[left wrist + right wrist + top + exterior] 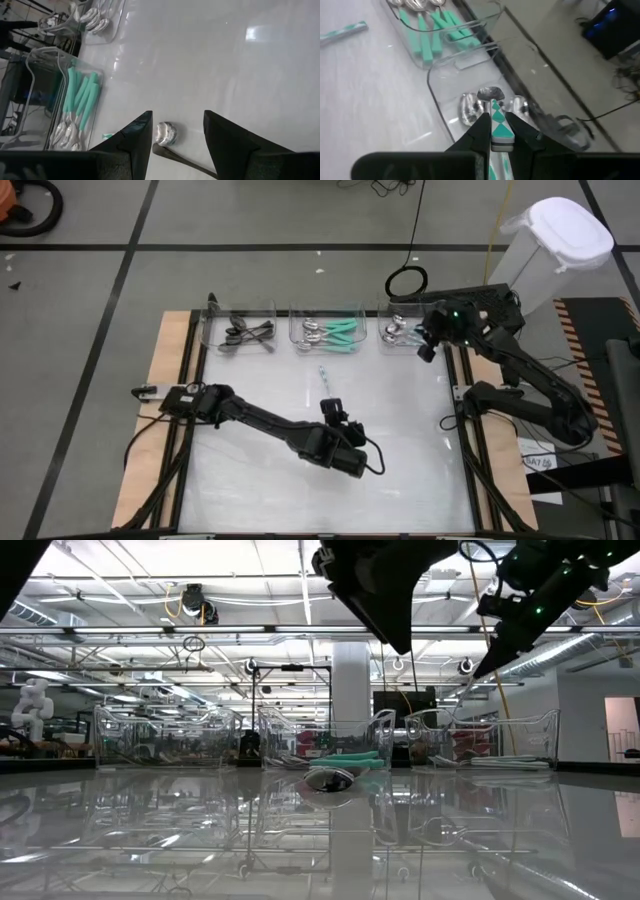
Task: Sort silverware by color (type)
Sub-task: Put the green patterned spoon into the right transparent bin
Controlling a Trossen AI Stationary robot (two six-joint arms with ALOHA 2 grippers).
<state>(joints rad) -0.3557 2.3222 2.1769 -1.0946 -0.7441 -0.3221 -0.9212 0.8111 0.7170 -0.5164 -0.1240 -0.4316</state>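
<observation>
From above, three clear bins stood in a row along the far edge of the table [250,480]: the left bin [240,330] held dark utensils [248,333], the middle bin [328,330] held spoons with plain teal handles [340,335], and the right bin [400,332] held shiny spoons [395,333]. One more spoon [325,375] lay loose on the table just near of the middle bin.

The right gripper [428,345] hung over the near right corner of the right bin. The overhead camera did not show what it carried; the right wrist camera did: its fingers [480,131] were pinched narrowly on a spoon with a teal-and-white patterned handle [496,122], the bowl of it pointing down into the bin above the shiny spoons there.

The left gripper [335,412] hovered near the middle of the table, just near of the loose spoon. Its wrist camera showed the fingers [227,142] partly open and empty, with the loose spoon's bowl [165,134] on the table between them. The low camera showed only that bowl [330,778], in front of the middle bin.
</observation>
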